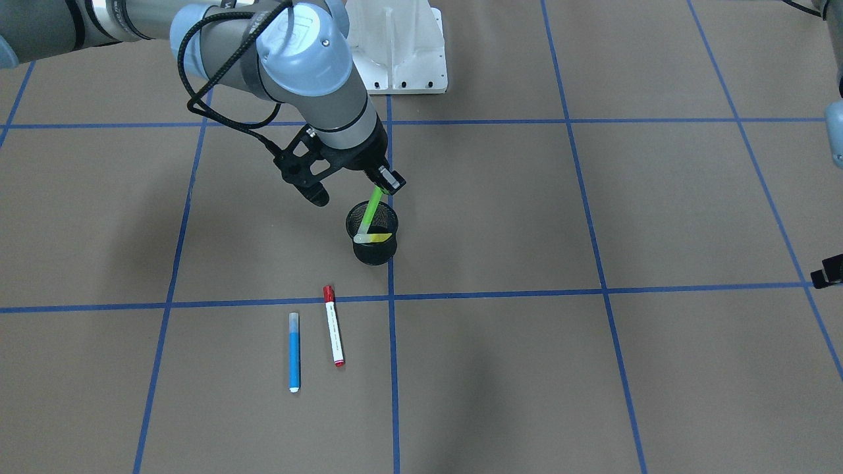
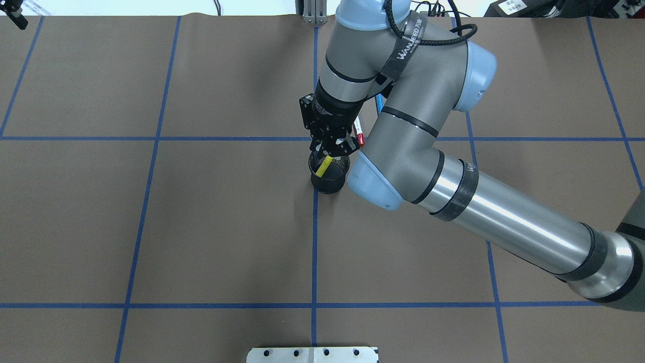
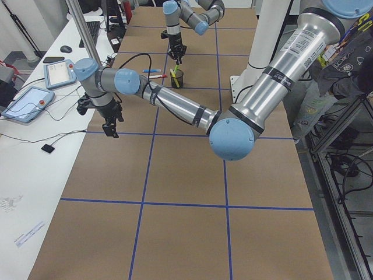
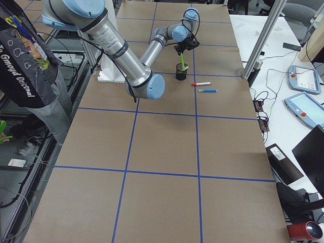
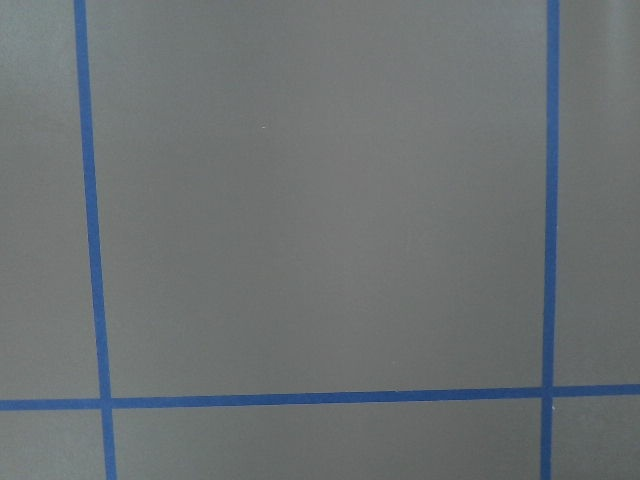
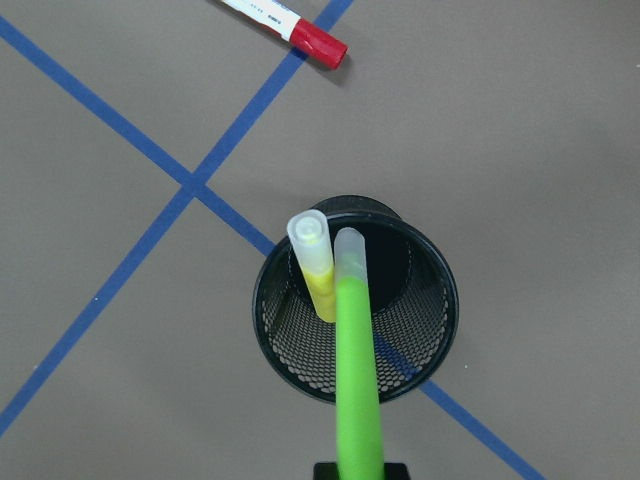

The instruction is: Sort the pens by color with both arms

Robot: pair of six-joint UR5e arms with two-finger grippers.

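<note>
Jaws of my right gripper [image 1: 386, 180] clamped narrow on the lime green pen [image 6: 357, 390], lower end inside the mesh cup [image 6: 285, 340]; yellow pen [image 6: 318, 282] at its 9 o'clock, wrist view. Left gripper [image 3: 111, 129]: can't tell.

blue pen [image 2: 379, 107] mostly behind right arm [image 2: 413, 91], red-capped pen [image 6: 285, 25] cropped

Robotics lab; teach pendants [image 3: 28, 104] on side bench [image 3: 35, 175]; blue-taped grid table [image 1: 500, 217]; aluminium frame posts [image 4: 263, 45]

Grey-silver arms [image 2: 504, 212], light-blue joint caps [image 2: 476, 75]
</note>
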